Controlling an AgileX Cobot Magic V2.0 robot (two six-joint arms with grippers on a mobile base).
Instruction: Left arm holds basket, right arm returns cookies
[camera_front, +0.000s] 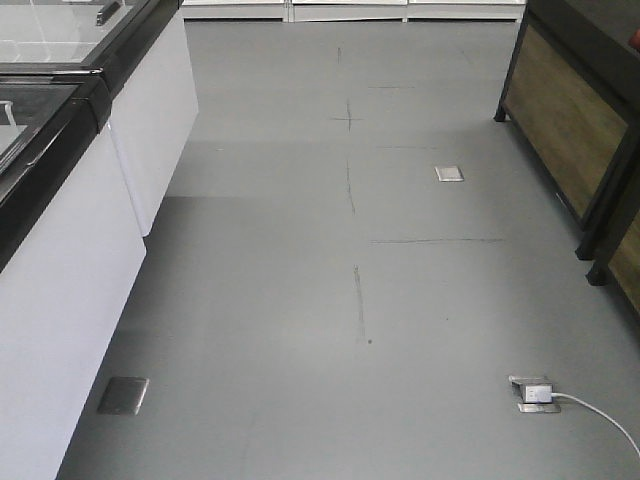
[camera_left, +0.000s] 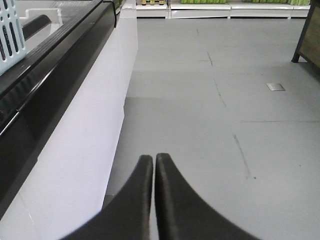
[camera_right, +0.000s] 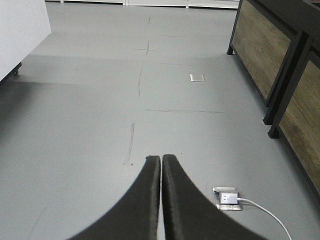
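Pale blue slotted plastic, one corner only, left wrist view: that is the basket (camera_left: 9, 35), up above the dark top edge of the white cabinet (camera_left: 75, 165). Whether it rests on the cabinet top I cannot tell. — Op. 1

Is the left pincer (camera_left: 153, 161) on it? — Op. 2

No. Its two black fingers are pressed together with nothing between them, low beside the cabinet's white side wall, well apart from the basket. — Op. 1

Right pincer (camera_right: 161, 160)? — Op. 2

Same: pressed together, empty, over bare grey floor (camera_right: 75, 125) out from the cabinet, towards the wood-panelled shelf unit (camera_right: 255, 50) across the aisle. A floor socket (camera_right: 227, 197) with a white cable (camera_right: 265, 212) lies near it, on the side away from the cabinet. — Op. 1

Cookies? — Op. 2

Not in any view. The front camera gives only cabinet, floor and shelf unit. — Op. 1

Progress? — Op. 2

Judgement: basket not held, carton not gripped. This reads as nothing begun, though these views alone cannot rule out everything being finished. If at the start, all is left: left pincer takes the basket, right pincer finds the cookies and puts them back. The basket's visible wall looks thin, with vertical slots, so it is probably light and slightly flexible. Its handle is out of frame. — Op. 1
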